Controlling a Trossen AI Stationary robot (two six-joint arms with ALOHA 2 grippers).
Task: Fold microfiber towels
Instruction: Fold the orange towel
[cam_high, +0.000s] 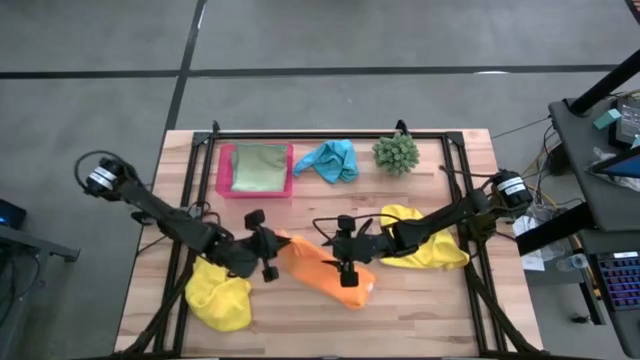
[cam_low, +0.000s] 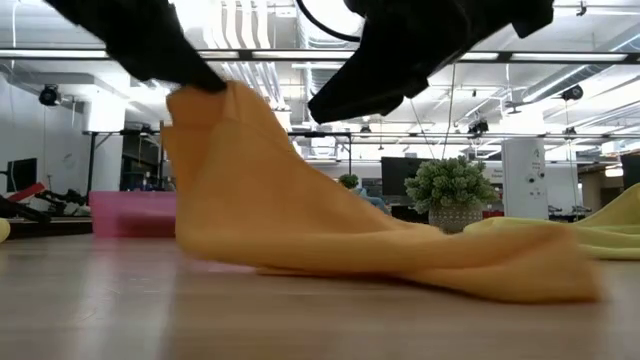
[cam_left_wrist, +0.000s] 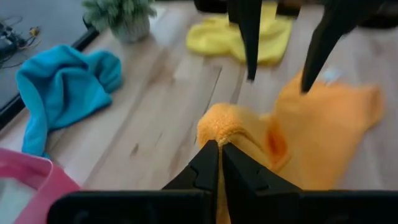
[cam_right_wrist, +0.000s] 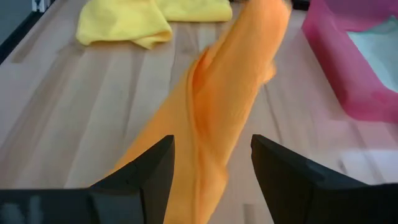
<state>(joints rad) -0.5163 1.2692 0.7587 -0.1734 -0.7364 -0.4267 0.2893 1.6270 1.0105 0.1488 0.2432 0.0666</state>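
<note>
The orange towel (cam_high: 322, 272) lies mid-table with its left end raised. My left gripper (cam_high: 268, 256) is shut on that end. My right gripper (cam_high: 345, 262) hovers open over the towel's middle; in the right wrist view its fingers (cam_right_wrist: 149, 177) stand on either side of the orange strip (cam_right_wrist: 217, 118), and I cannot tell if they touch it. One yellow towel (cam_high: 220, 298) lies crumpled near the front left, another (cam_high: 428, 242) under the right arm. A turquoise towel (cam_high: 332, 160) lies at the back. A light green towel (cam_high: 259, 166) rests in the pink tray (cam_high: 224, 172). My left gripper pinches a bunched tip of the orange towel's left end (cam_left_wrist: 222, 127) between its two shut fingers, coming from the table's left and slanting down. That end (cam_low: 205, 110) is held up off the wood. The cloth slopes down from it, and its right part (cam_low: 480, 265) lies on the table.
A small spiky green plant ball (cam_high: 396, 152) stands at the back right, beside the turquoise towel. The pink tray sits at the back left. Bare wood shows along the front edge (cam_high: 400, 325) and between the tray and the arms.
</note>
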